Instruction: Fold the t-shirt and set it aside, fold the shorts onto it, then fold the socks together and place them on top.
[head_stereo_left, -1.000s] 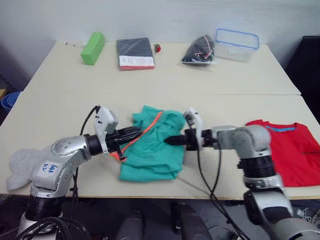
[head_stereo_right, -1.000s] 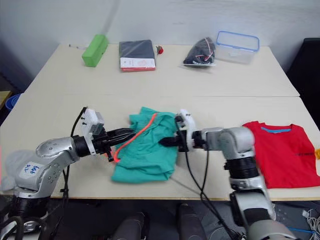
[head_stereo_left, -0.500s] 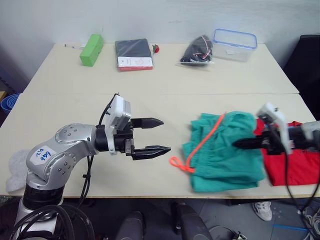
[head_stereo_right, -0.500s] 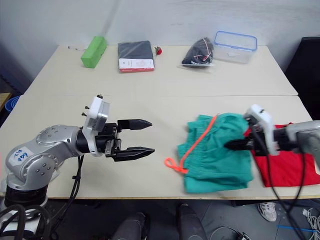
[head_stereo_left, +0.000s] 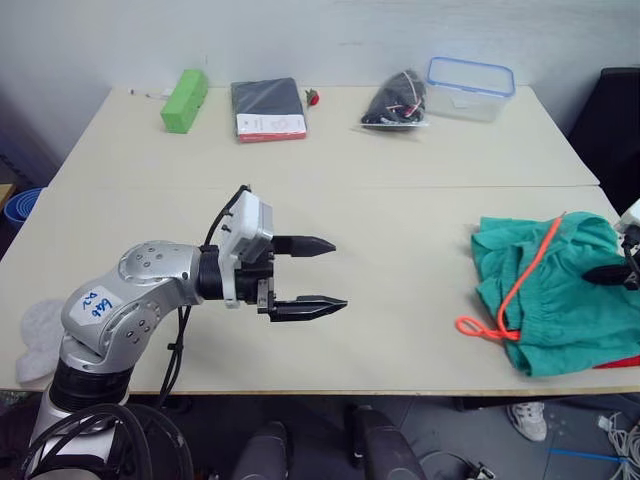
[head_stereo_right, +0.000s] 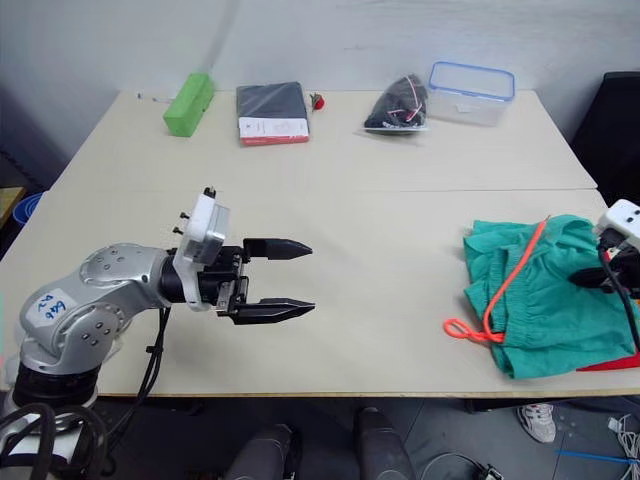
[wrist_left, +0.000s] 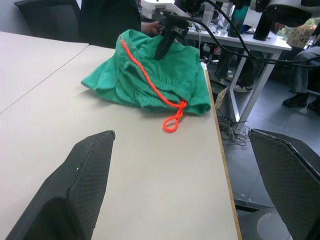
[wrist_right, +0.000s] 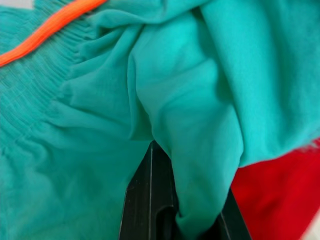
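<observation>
Left gripper (head_stereo_left: 325, 272) mid-frame in head views, above bare worktop (head_stereo_left: 400, 200), fingers spread wide, nothing between them. In left wrist view the two fingers (wrist_left: 80, 190) frame empty worktop surface.

Shorts (head_stereo_left: 560, 290) at right edge of frame, bunched heap near front edge of worktop. Orange drawstring (head_stereo_left: 510, 300) runs diagonally across the cloth, ends in a loop lying on the worktop just left of the heap. Gathered waistband faces left.

Right gripper (head_stereo_right: 590, 278) at far right edge, fingers pinched on a fold of shorts cloth; right wrist view shows black finger (wrist_right: 150, 200) w/ teal cloth wrapped over and around it.

T-shirt (head_stereo_right: 615, 362) mostly hidden under shorts: thin red sliver at lower right of heap. Red also shows in lower right of right wrist view, under the teal.

Socks (head_stereo_left: 35, 335) at far left edge of frame, pale grey patch near front of worktop, partly behind left arm.

Upper part of frame, far side of worktop, left to right: green block (head_stereo_left: 185, 97), dark folded item w/ white-red label (head_stereo_left: 268, 107), black bag w/ cables (head_stereo_left: 397, 100), clear container w/ blue rim (head_stereo_left: 470, 88). All well apart from the clothes.
</observation>
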